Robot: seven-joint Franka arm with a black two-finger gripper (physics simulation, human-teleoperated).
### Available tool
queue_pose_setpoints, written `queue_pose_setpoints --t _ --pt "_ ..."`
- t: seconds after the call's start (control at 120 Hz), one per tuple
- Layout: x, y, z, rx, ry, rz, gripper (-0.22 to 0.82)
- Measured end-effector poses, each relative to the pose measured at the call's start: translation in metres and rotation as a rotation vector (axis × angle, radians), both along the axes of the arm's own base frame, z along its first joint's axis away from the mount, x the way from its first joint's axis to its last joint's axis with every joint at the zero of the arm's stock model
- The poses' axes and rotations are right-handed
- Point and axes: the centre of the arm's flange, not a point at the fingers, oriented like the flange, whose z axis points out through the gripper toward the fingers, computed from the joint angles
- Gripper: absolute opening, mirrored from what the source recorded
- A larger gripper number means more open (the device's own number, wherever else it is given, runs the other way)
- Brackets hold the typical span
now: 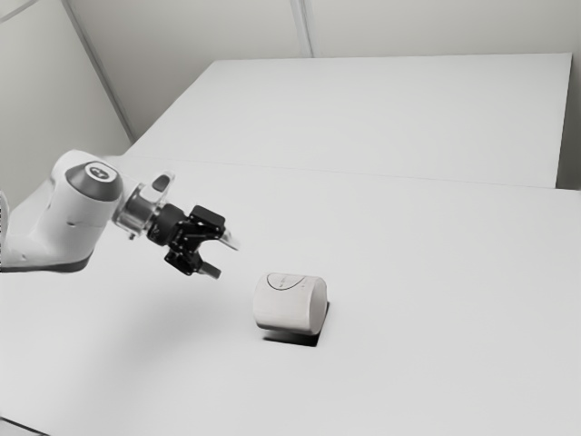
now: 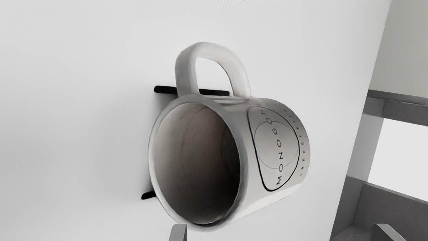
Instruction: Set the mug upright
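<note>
On the white table [image 1: 408,227], a mug [image 1: 286,304] is lying on its side.
The gripper [image 1: 227,259] is hovering near its open mouth, fingers spreading wide around nothing, while the handle [image 2: 187,63] is jutting from the mug's side.

It looks like a lab: a robot arm [image 1: 77,213] at the exterior view's nine o'clock, a white table [image 1: 436,263], a pale wall [image 1: 436,27] (quite plain) towards twelve.

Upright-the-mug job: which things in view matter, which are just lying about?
Job:
- mug, on its side
- gripper, open
- table, under the mug

Not job:
- black strips by the mug, purpose unclear
- grey framework beyond the table
</note>
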Motion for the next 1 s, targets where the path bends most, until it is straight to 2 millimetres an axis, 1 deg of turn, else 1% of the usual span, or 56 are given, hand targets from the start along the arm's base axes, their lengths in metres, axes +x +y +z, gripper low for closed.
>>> queue_pose_setpoints --t 0.242,0.392,0.492,0.583,0.9,1.0 --pt "0.0 -0.004 -0.055 -0.1 -0.026 0.035 0.6" --pt "0.001 -0.01 -0.074 -0.147 -0.059 0.039 0.6" --pt "0.002 -0.02 -0.085 -0.177 -0.079 0.032 0.6" --pt "0.003 -0.031 -0.09 -0.202 -0.107 0.015 0.6" --pt "0.005 -0.062 -0.095 -0.273 -0.189 -0.04 0.6" --pt "0.005 -0.066 -0.095 -0.284 -0.211 -0.051 0.55"
